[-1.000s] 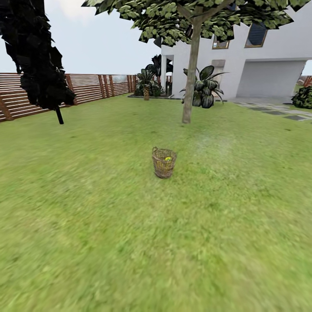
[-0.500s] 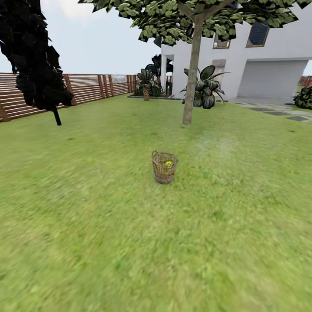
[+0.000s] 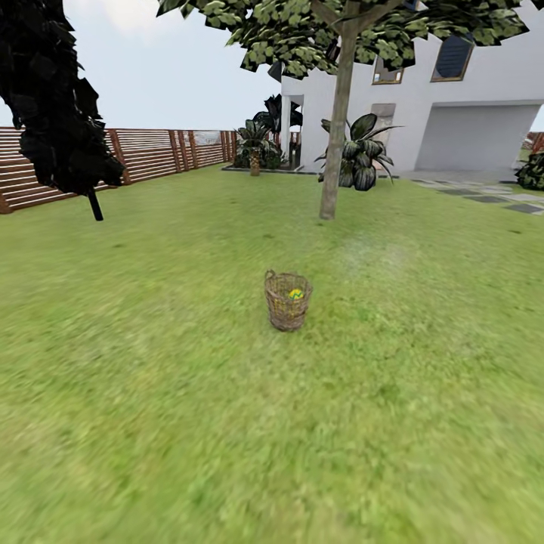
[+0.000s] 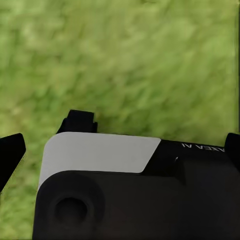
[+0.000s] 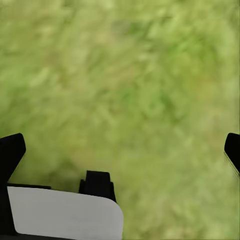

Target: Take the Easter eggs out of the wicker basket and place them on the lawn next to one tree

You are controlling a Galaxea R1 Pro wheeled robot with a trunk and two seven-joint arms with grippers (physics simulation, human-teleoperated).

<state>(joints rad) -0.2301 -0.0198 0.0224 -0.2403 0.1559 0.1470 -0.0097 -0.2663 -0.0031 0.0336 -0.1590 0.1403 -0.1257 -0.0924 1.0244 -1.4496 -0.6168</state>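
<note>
The wicker basket [image 3: 287, 301] sits lower and slightly larger in the head view than a second ago: the robot is rolling closer across the lawn [image 3: 151, 393]. A yellow Easter egg [image 3: 296, 293] shows inside (the others probably lie beneath it). The grey-trunked tree [image 3: 333, 136] stands just beyond. Both wrist views look down on grass between spread fingers [image 5: 11, 152], nothing held; picking has not begun.

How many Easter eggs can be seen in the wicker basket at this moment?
1 egg shows for certain: a yellow spot just behind the near rim, inside the wicker basket standing on the lawn. Others may be hidden behind the weave; it is too small to tell.
</note>
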